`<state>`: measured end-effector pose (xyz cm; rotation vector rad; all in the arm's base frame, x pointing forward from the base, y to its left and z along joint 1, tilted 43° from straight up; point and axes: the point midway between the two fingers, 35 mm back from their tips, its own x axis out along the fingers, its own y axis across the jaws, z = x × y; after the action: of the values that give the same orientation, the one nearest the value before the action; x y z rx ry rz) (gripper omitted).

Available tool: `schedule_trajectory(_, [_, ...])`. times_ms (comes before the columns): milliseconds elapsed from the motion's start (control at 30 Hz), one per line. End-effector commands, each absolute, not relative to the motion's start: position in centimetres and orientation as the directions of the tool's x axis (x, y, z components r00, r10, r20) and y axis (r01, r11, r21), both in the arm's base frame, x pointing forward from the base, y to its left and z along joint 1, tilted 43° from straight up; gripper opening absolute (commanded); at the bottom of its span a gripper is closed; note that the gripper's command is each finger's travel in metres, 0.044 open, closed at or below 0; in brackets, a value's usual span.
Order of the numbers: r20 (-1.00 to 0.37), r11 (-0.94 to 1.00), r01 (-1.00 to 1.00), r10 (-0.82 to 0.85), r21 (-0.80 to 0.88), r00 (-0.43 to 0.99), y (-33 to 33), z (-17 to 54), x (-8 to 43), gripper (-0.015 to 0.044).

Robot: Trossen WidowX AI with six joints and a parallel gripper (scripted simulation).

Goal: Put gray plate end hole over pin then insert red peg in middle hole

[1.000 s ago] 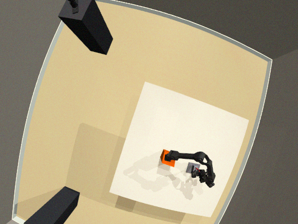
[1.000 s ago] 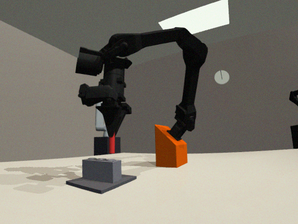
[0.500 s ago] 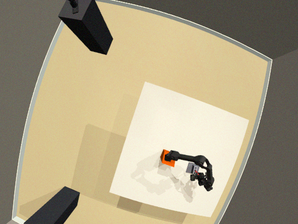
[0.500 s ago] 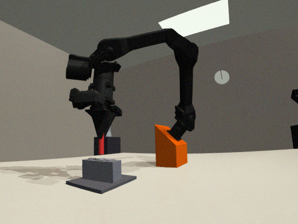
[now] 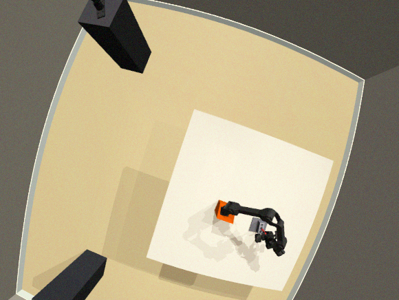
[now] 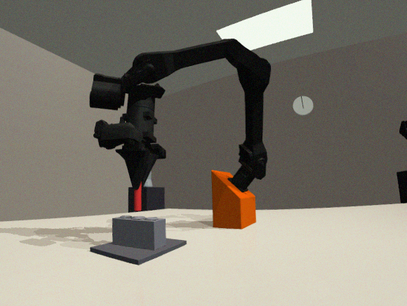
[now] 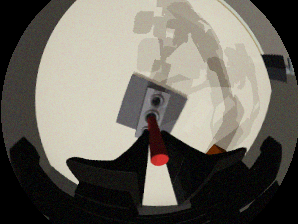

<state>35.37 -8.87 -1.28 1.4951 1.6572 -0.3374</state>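
Note:
The gray plate lies flat on top of the thin gray base. Its holes have raised rims; in the wrist view my fingertips partly hide the nearest end hole. The pin cannot be made out. My gripper is shut on the red peg, which hangs upright. In the exterior view a gap shows between the peg's lower end and the plate. In the wrist view that lower end overlaps the middle hole.
The orange arm mount stands on the white table, beside the base. My arm arches from it over to the base. Dark pedestals stand beyond the table.

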Motion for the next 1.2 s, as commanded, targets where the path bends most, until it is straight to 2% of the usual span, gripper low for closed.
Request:
schedule_trajectory(0, [-0.731, 0.25, 0.909, 0.678, 0.333, 0.081, -8.9, -1.3, 35.3, 0.0])
schedule_trajectory(1167, [-0.733, 0.26, 0.905, 0.676, 0.336, 0.079, -7.8, -2.4, 35.4, 0.0])
